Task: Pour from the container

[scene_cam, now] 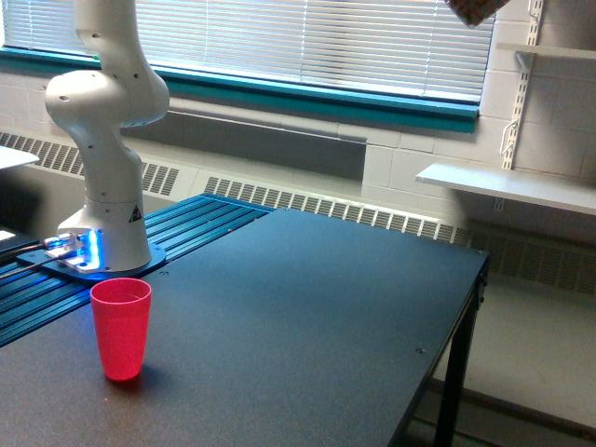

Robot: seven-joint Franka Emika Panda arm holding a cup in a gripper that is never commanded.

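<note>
Nearest, at seven o'clock, stands an opaque red plastic cup (121, 327); my white arm (104, 140) rises upright at ten o'clock, fingers unseen, their state untellable.

From my station I count one red cup (121, 327), standing upright on one dark surface (317, 317). One white robot arm (104, 140) rises from its base, where blue lights glow; its upper end runs out of the picture. One container (475, 9) shows only as a brownish sliver at the top edge. Behind, I count one window blind (307, 42), one long run of radiator grille (326, 207), and two wall shelves (507, 186) on the exterior view's right.
</note>
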